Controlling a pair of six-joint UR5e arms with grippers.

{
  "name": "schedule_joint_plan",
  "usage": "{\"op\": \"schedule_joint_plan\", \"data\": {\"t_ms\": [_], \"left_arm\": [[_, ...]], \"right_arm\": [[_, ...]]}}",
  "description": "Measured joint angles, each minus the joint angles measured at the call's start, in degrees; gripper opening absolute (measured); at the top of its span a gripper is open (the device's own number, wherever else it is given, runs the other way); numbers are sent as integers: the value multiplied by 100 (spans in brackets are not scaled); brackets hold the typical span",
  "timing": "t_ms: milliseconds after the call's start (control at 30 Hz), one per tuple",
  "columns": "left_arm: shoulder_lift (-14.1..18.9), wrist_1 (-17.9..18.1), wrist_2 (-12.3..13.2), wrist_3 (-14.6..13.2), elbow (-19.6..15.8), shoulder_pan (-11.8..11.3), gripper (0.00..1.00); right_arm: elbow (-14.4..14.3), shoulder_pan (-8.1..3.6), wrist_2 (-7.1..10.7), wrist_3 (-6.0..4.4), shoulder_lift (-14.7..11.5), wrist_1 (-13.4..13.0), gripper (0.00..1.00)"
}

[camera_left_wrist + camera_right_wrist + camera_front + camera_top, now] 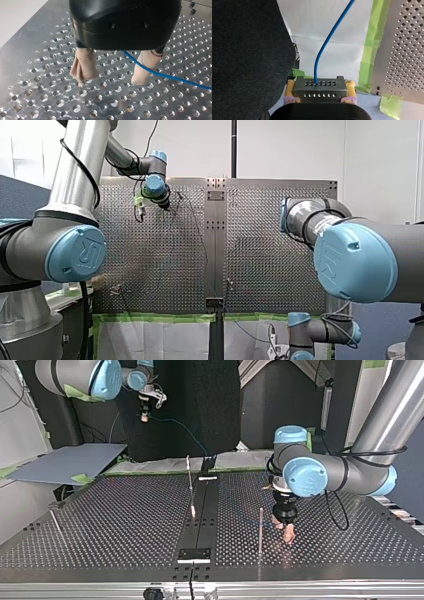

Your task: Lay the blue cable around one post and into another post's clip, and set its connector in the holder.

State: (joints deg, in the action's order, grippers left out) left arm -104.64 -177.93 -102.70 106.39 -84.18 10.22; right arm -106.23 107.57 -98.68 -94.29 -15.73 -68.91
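Just above the perforated metal tabletop, near its edge farthest from the arms' bases, my left arm's jaws stand open, their beige cloth-like pads well apart. The thin blue cable runs out between them and crosses one pad, unclamped. Beyond the opposite, green-taped edge, my right arm's jaws hang off the tabletop, with their yellow pads closed on the dark grey metal block connector. The cable rises from that connector. It seems to lie around no post yet, and the connector is not set down anywhere.

With nothing pinching the cable, it could slide out of the left jaws as they sweep toward the thin upright metal post just beside them. The ragged edge of one beige pad could also snag it. A taut pull could twist the connector in the yellow pads, or bend the post.
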Motion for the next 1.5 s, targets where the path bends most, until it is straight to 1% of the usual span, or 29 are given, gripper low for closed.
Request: {"op": "schedule_joint_plan", "data": {"t_ms": [100,133,233,333,433,533,700,833,1000,1133,1233,1400,1500], "left_arm": [[0,0,0,13,0,0,100],[-1,-2,0,16,0,-1,100],[-3,-4,0,20,0,0,100],[0,-1,0,21,0,0,100],[-1,1,0,21,0,-1,100],[-1,2,0,22,0,-1,100],[0,3,0,22,-2,-1,100],[0,3,0,21,-4,0,100],[1,2,0,15,-6,-1,100],[1,-8,-1,18,-8,3,100],[1,-41,-22,75,-7,20,100],[2,-116,-98,264,-7,63,100],[2,-132,-92,412,-4,74,100]], "right_arm": [[0,-25,-36,-84,-158,158,2],[0,-36,-50,-134,-225,223,2],[0,-61,-75,-238,-385,360,2],[0,-76,-81,-273,-530,470,2],[-1,-68,-79,-275,-673,571,2],[-5,-51,-67,-245,-811,637,2],[-20,-35,-40,-202,-1032,653,2],[-154,-36,103,-118,-1235,522,2],[-322,-41,287,-74,-1476,293,2],[-355,-51,344,-75,-1679,189,2],[-358,-59,354,-81,-1842,219,2],[-360,-77,357,-102,-2074,285,2],[-360,-80,357,-114,-2214,306,2]]}}
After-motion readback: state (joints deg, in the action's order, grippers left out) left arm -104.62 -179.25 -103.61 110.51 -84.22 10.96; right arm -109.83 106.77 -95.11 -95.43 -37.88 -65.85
